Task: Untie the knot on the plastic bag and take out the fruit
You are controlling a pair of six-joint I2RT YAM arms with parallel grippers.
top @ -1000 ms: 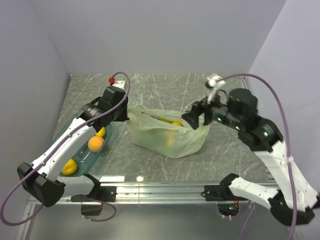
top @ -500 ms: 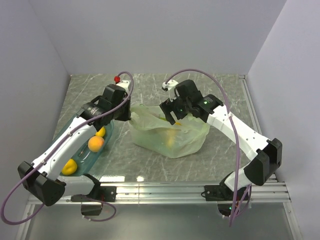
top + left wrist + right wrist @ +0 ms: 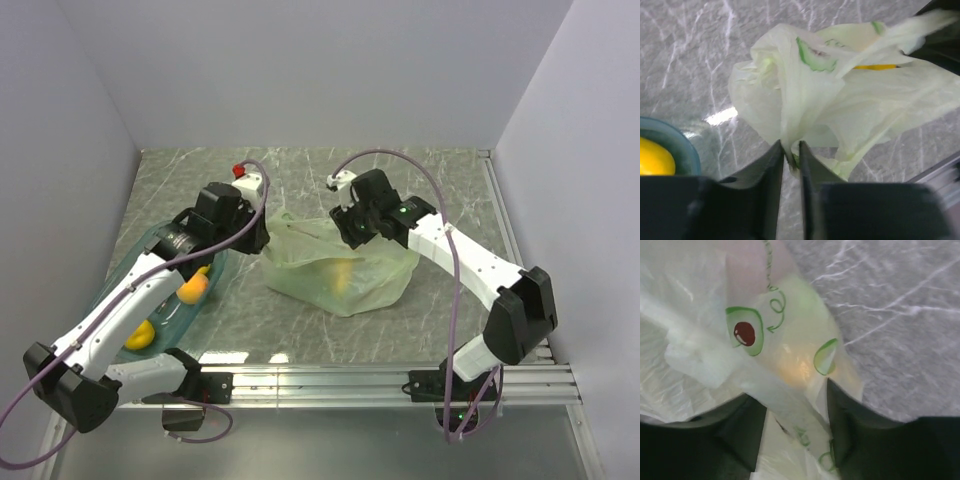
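Observation:
The pale green plastic bag [image 3: 335, 268] lies slumped in the middle of the table. Fruit shows through it as a yellow-orange shape [image 3: 342, 276], a yellow strip [image 3: 875, 66] and an orange glow [image 3: 795, 370]. My left gripper [image 3: 263, 233] is at the bag's left edge. Its jaws stand a narrow slit apart, with a bunched strand of bag film [image 3: 791, 150] pinched between the tips. My right gripper [image 3: 350, 230] presses down on the bag's top. Its fingers [image 3: 840, 410] stand well apart, with a fold of printed film [image 3: 790, 410] lying between them. I cannot make out the knot.
A teal-blue tray [image 3: 150, 258] lies at the left under my left arm, holding an orange mango [image 3: 192, 288] and a yellow lemon [image 3: 140, 335]. Its rim [image 3: 687, 150] shows in the left wrist view. Grey walls close in the table on three sides.
My right arm swung in from the right and came down onto the bag's top, its jaws narrowing. My left gripper's jaws parted slightly, and the bag's mouth is more covered by film.

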